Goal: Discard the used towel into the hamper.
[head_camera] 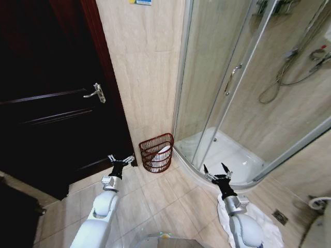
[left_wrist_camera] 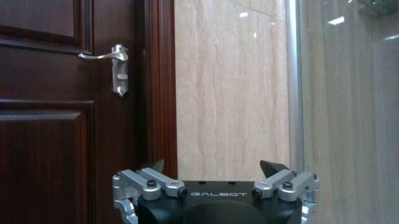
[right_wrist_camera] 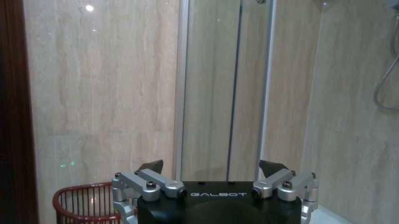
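Observation:
The hamper [head_camera: 156,152], a low dark red wire basket, stands on the tile floor against the wall beside the shower; its rim also shows in the right wrist view [right_wrist_camera: 84,203]. White fabric [head_camera: 163,153] lies inside it. A white towel-like cloth [head_camera: 266,225] is spread on the floor under my right arm. I cannot tell which of the two is the used towel. My left gripper [head_camera: 120,159] [left_wrist_camera: 212,170] hangs open and empty, left of the hamper. My right gripper [head_camera: 217,170] [right_wrist_camera: 212,168] is open and empty, right of the hamper.
A dark wooden door [head_camera: 46,98] with a metal handle [head_camera: 96,92] is on the left. The glass shower enclosure [head_camera: 232,88] with its white tray [head_camera: 227,155] fills the right. A floor drain [head_camera: 280,216] sits at the lower right.

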You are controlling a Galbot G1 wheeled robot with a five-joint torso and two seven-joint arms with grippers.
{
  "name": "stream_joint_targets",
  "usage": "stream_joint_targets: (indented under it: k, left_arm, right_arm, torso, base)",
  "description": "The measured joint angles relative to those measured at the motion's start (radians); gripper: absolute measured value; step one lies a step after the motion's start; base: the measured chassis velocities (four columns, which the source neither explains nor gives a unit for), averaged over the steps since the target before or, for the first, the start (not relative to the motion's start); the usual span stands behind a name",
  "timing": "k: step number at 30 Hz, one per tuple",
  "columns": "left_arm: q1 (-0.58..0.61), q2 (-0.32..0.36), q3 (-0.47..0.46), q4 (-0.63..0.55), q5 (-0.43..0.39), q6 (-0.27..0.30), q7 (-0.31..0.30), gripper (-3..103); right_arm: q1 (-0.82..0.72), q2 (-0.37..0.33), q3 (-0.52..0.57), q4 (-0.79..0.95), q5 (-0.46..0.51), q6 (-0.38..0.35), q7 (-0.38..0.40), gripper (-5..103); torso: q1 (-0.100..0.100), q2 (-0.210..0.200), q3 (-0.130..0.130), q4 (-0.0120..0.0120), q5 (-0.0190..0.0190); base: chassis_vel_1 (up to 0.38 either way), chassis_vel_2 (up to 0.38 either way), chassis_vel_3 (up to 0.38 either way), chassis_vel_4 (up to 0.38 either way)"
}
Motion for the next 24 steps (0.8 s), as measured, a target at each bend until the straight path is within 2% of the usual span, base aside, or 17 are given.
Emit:
stream_joint_targets:
  k: [24]
  left_arm:
    - [0.006,0.001,0.011,0.002,0.009,-0.006,-0.003,100]
  right_arm:
    - [-0.009,0.007,0.002,-0.021,-0.004,0.025,0.000,100]
  torso:
    - [0.000,0.000,0.000,0.0001,0.0000]
  base:
    - [0.118,-0.120,-0.117,0.118]
